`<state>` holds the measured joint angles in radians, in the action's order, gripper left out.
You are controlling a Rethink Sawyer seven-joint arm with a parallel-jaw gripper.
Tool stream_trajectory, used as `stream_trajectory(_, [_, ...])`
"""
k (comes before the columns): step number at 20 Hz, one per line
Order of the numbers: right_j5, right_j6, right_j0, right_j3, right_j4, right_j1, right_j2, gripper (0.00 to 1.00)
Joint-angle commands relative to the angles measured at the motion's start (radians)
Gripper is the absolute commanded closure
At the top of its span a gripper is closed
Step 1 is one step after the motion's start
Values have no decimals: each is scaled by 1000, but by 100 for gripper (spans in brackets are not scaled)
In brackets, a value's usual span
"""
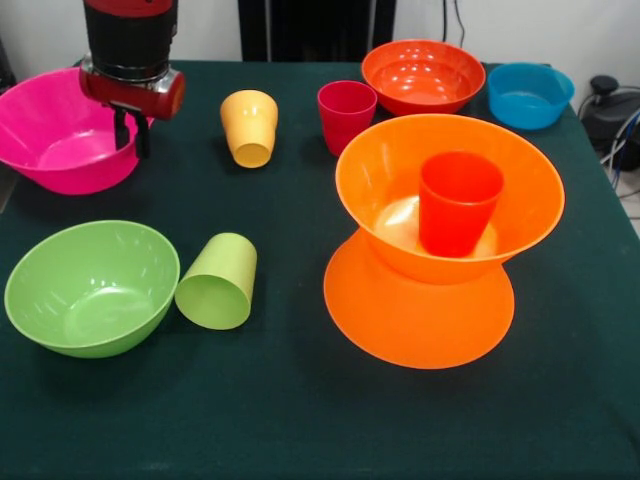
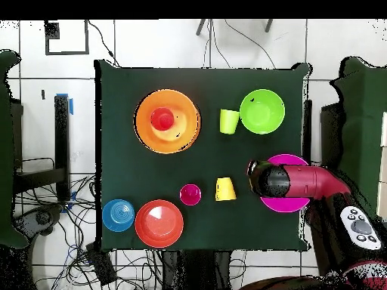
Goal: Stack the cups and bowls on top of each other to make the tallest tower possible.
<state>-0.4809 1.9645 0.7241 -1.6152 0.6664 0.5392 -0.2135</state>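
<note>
A: Two large orange bowls are seen stacked base to base on the green surface, a red-orange cup standing upright in the upper one.

B: And the hand?

A: It is pictured over the side rim of the pink bowl, its fingers close together; whether the rim is pinched cannot be told.

B: The remaining cups?

A: The lime green cup is shown lying on its side beside the lime green bowl; the yellow-orange cup is tipped, with the magenta-red cup just beside it.
</note>
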Motion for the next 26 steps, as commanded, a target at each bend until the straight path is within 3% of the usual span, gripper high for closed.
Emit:
stream_trajectory(1, [-88,-81,-65,46,81,16,31,100])
stream_trajectory(7, [-121,-130,-80,22,68,106,57,100])
stream_trajectory(17, [-123,-162,-48,-6,41,129,32,100])
stream_trajectory(26, [-134,-148,-62,-13,42,144,44,100])
